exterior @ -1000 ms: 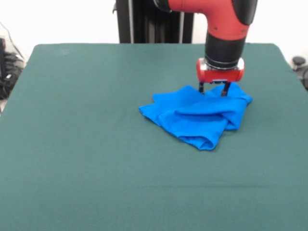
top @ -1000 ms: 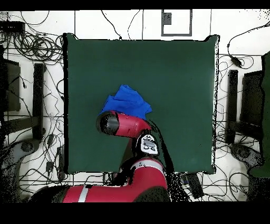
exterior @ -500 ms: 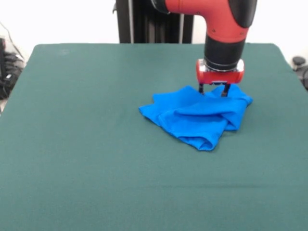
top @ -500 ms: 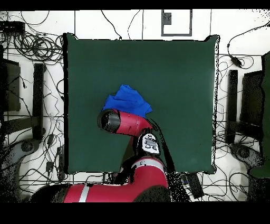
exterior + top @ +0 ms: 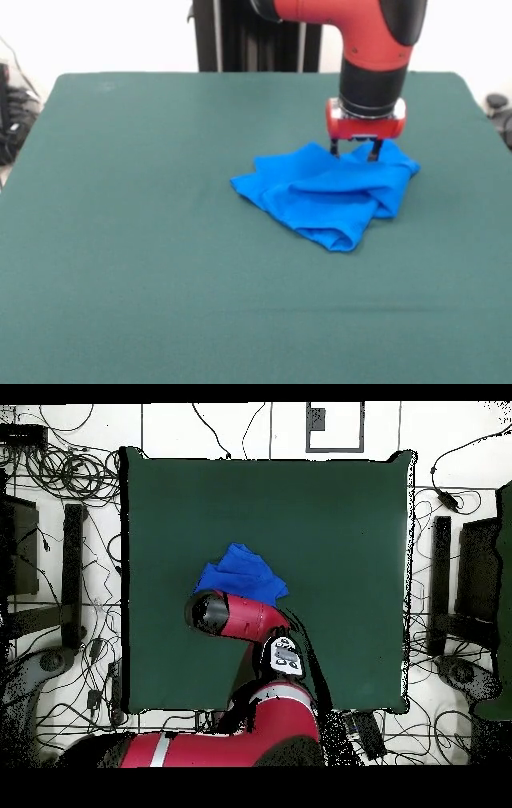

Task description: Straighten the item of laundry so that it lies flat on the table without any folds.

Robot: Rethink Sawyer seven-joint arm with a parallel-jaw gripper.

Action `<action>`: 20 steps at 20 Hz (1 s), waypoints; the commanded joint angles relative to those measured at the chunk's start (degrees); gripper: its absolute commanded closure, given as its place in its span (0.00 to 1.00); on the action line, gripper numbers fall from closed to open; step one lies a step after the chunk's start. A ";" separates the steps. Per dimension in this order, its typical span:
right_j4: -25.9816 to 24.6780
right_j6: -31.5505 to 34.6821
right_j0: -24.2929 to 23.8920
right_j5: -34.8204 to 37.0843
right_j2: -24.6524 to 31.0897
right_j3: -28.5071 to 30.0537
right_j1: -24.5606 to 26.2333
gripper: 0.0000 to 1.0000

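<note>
Pretty much nothing has changed from a moment ago: the shirt (image 5: 330,190) is still bunched up right of center on the table (image 5: 144,240). The gripper (image 5: 354,150) still sits at the shirt's upper edge, fingers spread apart and straddling a fold.

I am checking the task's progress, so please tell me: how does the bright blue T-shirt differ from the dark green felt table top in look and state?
The bright blue T-shirt is small and crumpled into folds; the dark green felt table top is large, flat and smooth. Both are plain, unpatterned fabric surfaces.
</note>
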 commanded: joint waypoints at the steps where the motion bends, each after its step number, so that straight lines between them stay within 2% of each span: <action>1: 3.24 13.83 -1.74 -4.40 4.68 1.14 -3.56 0.00; 4: 3.53 14.52 -1.54 -2.74 4.66 4.66 -7.75 0.00; 11: 4.10 14.25 -0.96 1.37 3.71 7.01 -12.68 0.00; 20: 4.51 14.43 -0.47 -0.76 3.89 7.30 -11.75 0.00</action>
